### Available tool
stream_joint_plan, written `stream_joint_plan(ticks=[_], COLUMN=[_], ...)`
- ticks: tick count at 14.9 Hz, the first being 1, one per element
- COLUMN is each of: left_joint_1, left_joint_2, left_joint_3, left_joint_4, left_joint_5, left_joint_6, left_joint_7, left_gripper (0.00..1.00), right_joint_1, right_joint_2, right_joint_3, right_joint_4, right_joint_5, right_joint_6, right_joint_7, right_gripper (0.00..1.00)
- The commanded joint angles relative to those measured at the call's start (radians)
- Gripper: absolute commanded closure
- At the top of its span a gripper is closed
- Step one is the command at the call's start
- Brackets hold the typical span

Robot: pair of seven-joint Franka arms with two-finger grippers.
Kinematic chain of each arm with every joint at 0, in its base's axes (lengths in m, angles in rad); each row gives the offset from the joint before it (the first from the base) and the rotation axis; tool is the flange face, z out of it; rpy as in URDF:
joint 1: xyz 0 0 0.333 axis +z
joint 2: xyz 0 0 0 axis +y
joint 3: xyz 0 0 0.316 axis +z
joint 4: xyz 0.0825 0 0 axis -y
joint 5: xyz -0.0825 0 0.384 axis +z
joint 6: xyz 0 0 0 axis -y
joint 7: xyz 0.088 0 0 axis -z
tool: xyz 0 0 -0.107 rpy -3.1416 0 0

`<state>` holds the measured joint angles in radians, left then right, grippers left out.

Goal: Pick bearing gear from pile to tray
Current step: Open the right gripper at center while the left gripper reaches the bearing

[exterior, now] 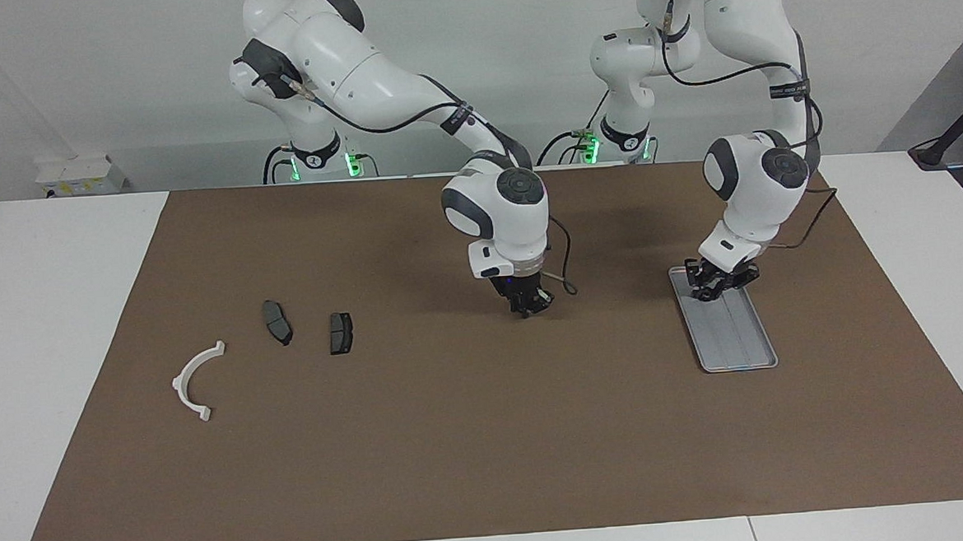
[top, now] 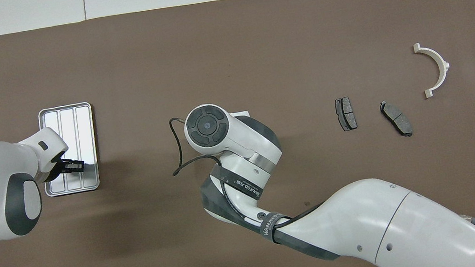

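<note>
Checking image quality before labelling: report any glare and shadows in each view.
Overhead view: the tray floor gleams bright white, and a soft dark shadow lies on the brown mat nearer the robots than the tray. Facing view: diffuse arm shadows on the mat; the tray looks dull grey.

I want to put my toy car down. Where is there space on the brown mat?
The mat is bare along the edge farthest from the robots, and between the pads and the tray. It is crowded near the white arc.

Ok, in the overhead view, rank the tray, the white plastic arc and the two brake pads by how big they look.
1. Tray, clearly largest.
2. White arc.
3. The two brake pads and look about the same; I would not rank one over the other.
</note>
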<state>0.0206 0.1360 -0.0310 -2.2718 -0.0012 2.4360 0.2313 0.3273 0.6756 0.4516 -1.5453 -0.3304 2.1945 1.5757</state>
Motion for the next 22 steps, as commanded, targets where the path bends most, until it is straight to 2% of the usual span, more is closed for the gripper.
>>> stream_joint_plan(ticks=[1, 2, 3, 6, 8, 11, 14, 19, 22], left_joint_1=[-0.008, -0.004, -0.001, -0.001, -0.024, -0.213, -0.378, -0.554, -0.62], left_joint_2=[-0.01, -0.012, -0.016, -0.024, -0.033, -0.041, -0.036, -0.013, 0.074], left_joint_3=[0.009, 0.009, 0.009, 0.009, -0.001, 0.003, 0.002, -0.001, 0.0], left_joint_4=[-0.011, 0.001, 0.023, 0.141, 0.175, 0.173, 0.181, 0.201, 0.253], left_joint_5=[-0.017, -0.016, -0.016, -0.016, -0.017, -0.005, 0.02, 0.018, 0.018], left_joint_6=[-0.003, -0.035, -0.076, -0.24, -0.273, -0.25, -0.246, -0.183, -0.147], left_joint_7=[0.028, 0.048, 0.056, 0.046, -0.036, -0.382, -0.62, -0.826, -0.897], left_gripper=[0.13, 0.05, 0.01, 0.0, 0.0, 0.0, 0.0, 0.0, 0.0], right_joint_1=[-0.022, -0.022, -0.024, -0.082, -0.129, -0.204, -0.284, -0.431, -0.494], right_joint_2=[-0.016, -0.015, -0.016, -0.051, -0.102, -0.178, -0.234, -0.283, -0.3], right_joint_3=[0.001, 0.001, 0.001, 0.007, 0.012, 0.012, 0.012, 0.012, 0.012], right_joint_4=[-0.007, 0.019, 0.039, 0.074, 0.071, 0.071, 0.071, 0.068, 0.067], right_joint_5=[-0.03, -0.029, -0.026, -0.021, -0.001, 0.072, 0.083, 0.149, 0.151], right_joint_6=[-0.054, -0.079, -0.091, -0.131, -0.142, -0.188, -0.265, -0.324, -0.361], right_joint_7=[0.029, 0.027, 0.024, -0.002, -0.078, -0.279, -0.521, -0.843, -0.982], right_gripper=[0.0, 0.0, 0.0, 0.0, 0.0, 0.0, 0.0, 0.0, 0.0])
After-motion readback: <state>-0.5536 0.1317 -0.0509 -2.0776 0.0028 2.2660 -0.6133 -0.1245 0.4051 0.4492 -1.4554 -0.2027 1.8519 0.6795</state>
